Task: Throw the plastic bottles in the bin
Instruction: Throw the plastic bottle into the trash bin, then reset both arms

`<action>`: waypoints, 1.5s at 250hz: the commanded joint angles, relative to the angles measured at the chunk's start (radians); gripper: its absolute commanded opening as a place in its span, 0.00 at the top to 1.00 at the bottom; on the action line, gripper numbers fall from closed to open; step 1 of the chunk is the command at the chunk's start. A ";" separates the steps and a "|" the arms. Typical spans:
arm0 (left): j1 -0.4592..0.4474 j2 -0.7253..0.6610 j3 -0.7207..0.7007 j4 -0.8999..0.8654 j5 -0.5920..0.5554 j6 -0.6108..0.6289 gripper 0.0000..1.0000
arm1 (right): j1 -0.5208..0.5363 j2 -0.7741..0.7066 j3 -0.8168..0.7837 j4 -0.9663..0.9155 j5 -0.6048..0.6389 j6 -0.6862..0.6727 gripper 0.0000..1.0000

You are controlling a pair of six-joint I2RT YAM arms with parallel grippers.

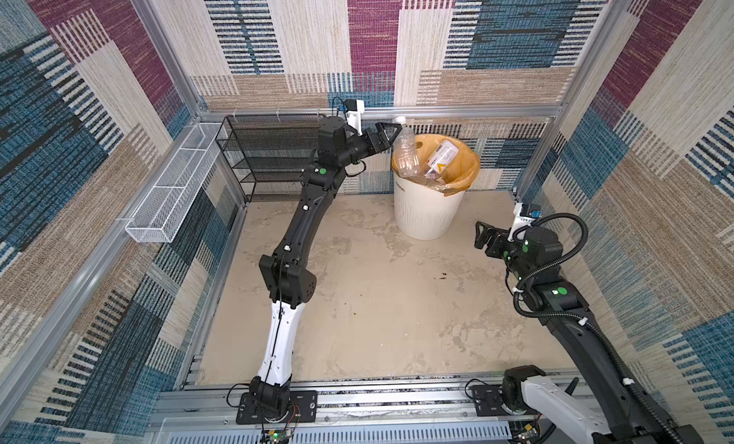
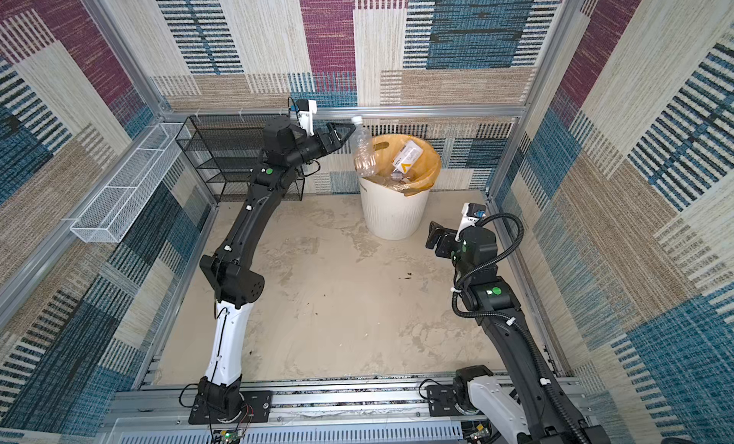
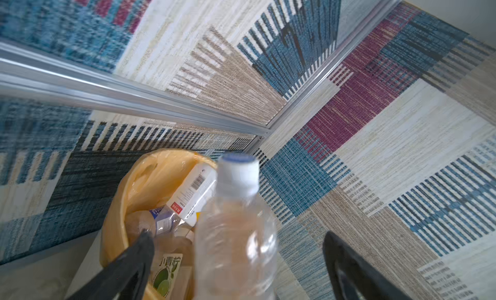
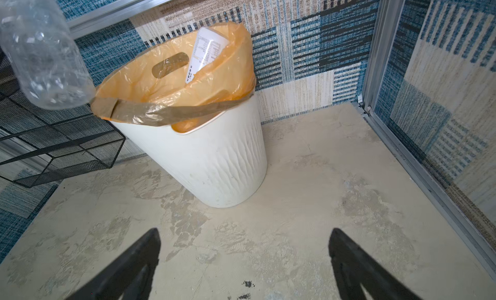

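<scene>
Nearest the top camera runs the aluminium rail (image 1: 397, 402) that carries both arm bases, at 6 o'clock of the stained beige counter (image 1: 377, 303). The left arm reaches from it to about 12 o'clock. There the left gripper (image 1: 391, 136) hangs just beside the 9 o'clock edge of the bin (image 1: 425, 211), above rim height, with its jaws spread wide.

In the left wrist view a clear bottle (image 3: 236, 245) with a white, blue-topped cap stands cap-up between them. It is blurred there, but it appears to touch neither jaw, with a gap on each side. In the right wrist view its base is about level with the rim, at the edge of the orange bag (image 1: 468, 164) that lines the bin.

Other bottles lie inside the bin. A white-labelled bottle (image 1: 443, 154) leans toward the rim at 1 o'clock, a lime-labelled bottle (image 3: 163, 274) sits lower down, and there are clear ones around them.

The right gripper (image 1: 481, 234) sits at 3 o'clock of the counter, near the side wall and well apart from the bin. It points toward the bin, with its jaws spread and nothing between them.

A black mesh shelf rack (image 1: 270, 156) stands at 11 o'clock against the back wall. A long white wire basket (image 1: 170, 192) hangs on the side wall at 10 o'clock.
</scene>
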 commanded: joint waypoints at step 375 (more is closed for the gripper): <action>0.276 -1.039 -2.244 0.764 -0.928 0.645 0.00 | -0.039 0.484 -0.678 1.491 0.327 -0.285 0.01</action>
